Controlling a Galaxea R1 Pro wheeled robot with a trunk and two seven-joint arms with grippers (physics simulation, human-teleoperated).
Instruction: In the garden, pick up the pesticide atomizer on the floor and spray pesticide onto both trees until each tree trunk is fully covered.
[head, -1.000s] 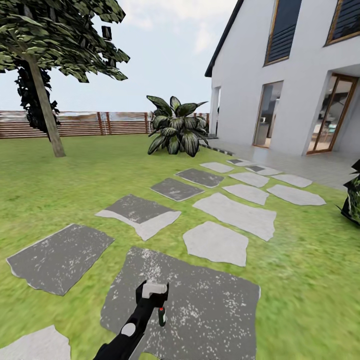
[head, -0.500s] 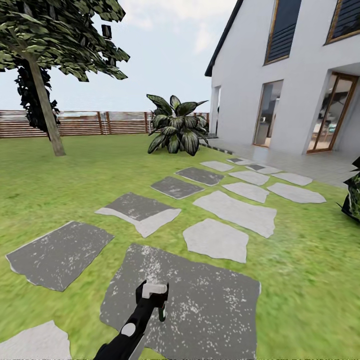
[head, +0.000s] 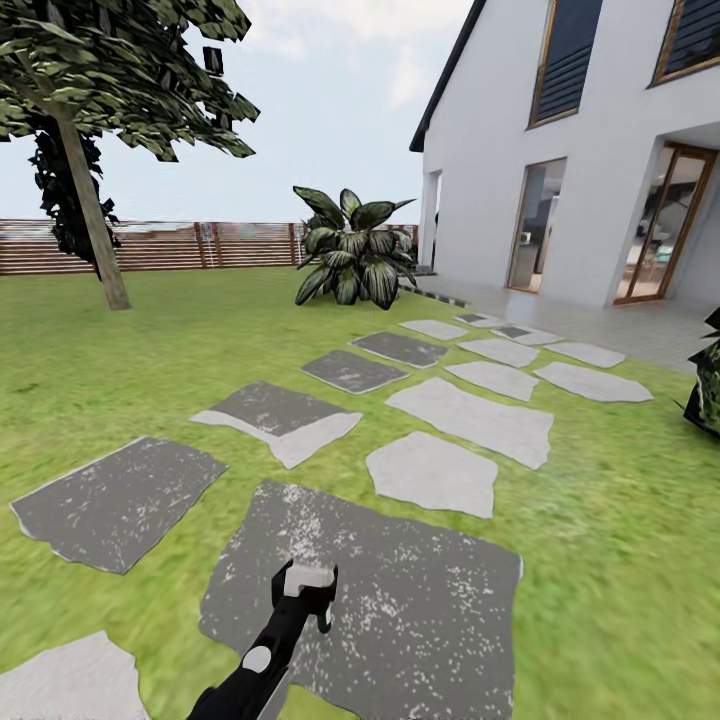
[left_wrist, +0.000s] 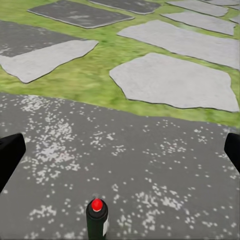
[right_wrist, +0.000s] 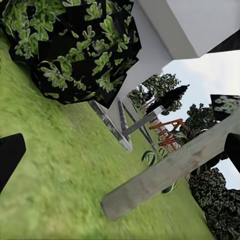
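The pesticide atomizer, a small dark bottle with a white label and a red dot on top, stands upright on a dark speckled paving slab. It is close in front of my left gripper, which is open with both black fingertips spread wide and apart from the bottle. From the head camera my left gripper hangs low over the big slab, and just a sliver of the atomizer peeks out beside it. One tree with a pale leaning trunk stands far left by the fence. My right gripper is open, with a pale trunk ahead of it.
Grey stepping stones run across the lawn toward a white house on the right. A striped-leaf plant grows near the house corner. A brown slat fence closes the back. A dark bush sits near the right arm.
The whole head picture has crept slightly upward, so the camera moved. The atomizer now sits more hidden behind my left gripper than a second ago.
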